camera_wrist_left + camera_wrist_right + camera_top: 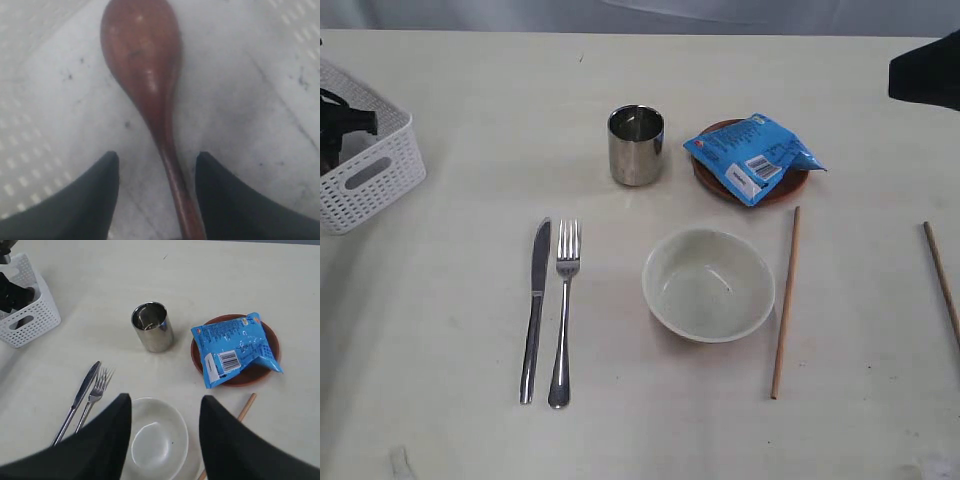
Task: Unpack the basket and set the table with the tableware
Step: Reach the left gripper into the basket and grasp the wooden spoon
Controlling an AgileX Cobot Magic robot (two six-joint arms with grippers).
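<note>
L gripper [156, 156], R gripper [166, 398]: black, smooth, tapered

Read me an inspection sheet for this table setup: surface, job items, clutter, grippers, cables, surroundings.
Surface: table pale cream, faint marks.
Job's things: basket at left; spoon lying inside it; knife and fork side by side; cup upright; bowl; plate; chopsticks lying apart.
Clutter: blue snack packet on plate.
Grippers: left gripper open, jaws astride spoon handle; right gripper open, empty, raised at far right.
Cables: nothing seen.
Surroundings: grey backdrop beyond table's far edge.
</note>
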